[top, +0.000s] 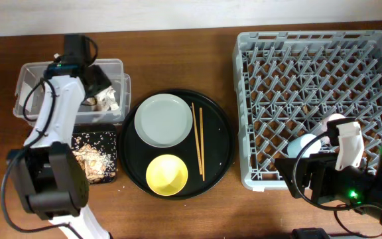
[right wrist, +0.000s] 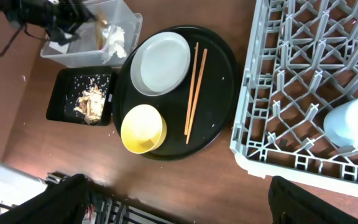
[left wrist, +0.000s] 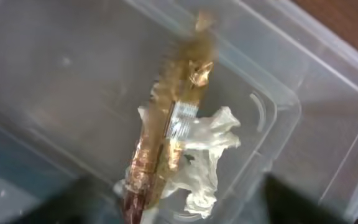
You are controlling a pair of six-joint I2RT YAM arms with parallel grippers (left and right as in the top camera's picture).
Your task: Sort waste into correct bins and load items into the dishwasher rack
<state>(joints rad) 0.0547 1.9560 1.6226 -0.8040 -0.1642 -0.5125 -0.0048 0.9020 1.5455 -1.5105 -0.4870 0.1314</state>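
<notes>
A: Where is the long brown-and-gold wrapper (left wrist: 169, 118)?
B: In the clear rectangular plastic box (left wrist: 61, 62), upper left of the overhead frame, upon crumpled white paper (left wrist: 213, 146).
A: And the fingers?
B: The left gripper (left wrist: 188, 186) and the right gripper (right wrist: 178, 182) both stand spread apart.

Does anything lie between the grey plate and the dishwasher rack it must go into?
Yes: the two chopsticks lie on the round black tray beside the plate, on the side facing the rack. Nothing else visible sits between plate and rack.
</notes>
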